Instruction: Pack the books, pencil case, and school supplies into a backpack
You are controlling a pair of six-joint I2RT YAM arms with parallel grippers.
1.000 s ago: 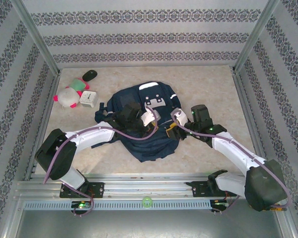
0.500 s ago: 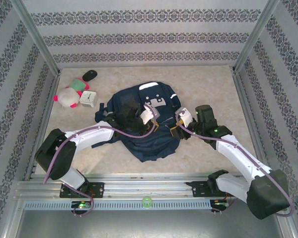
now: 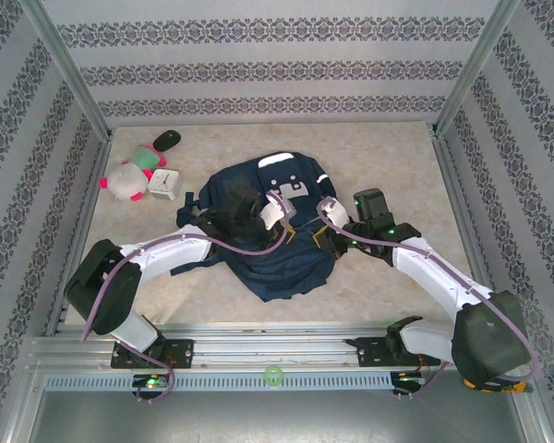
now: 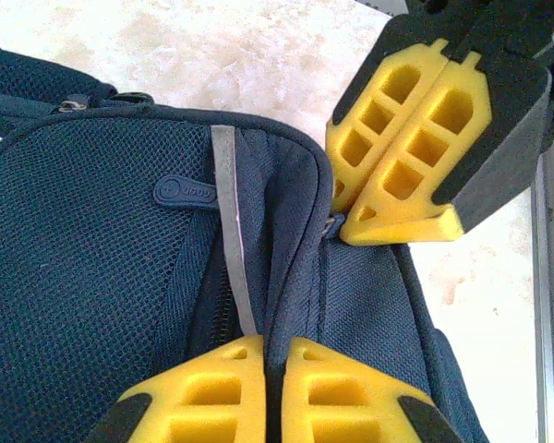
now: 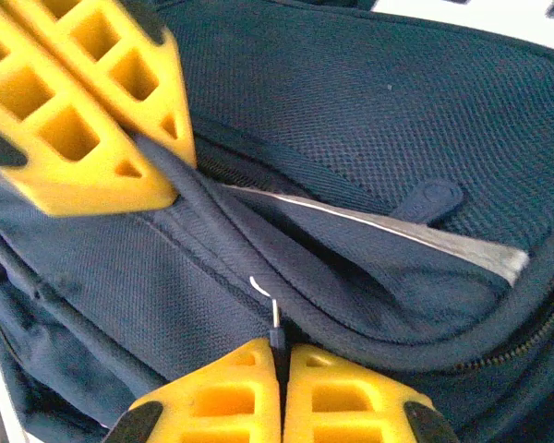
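Backpack (image 3: 282,272) lying mid-table | you are pinching its seam fold (image 4: 258,277) in the closed left gripper (image 4: 272,346) | right gripper (image 5: 279,351) is clamping the zip pull (image 5: 275,334) | contents hidden; you are likely working the zip, packing not finished.

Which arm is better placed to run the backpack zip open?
Right. The right gripper is shut on the zipper pull, while the left gripper pinches the backpack beside the zip, bracing it.
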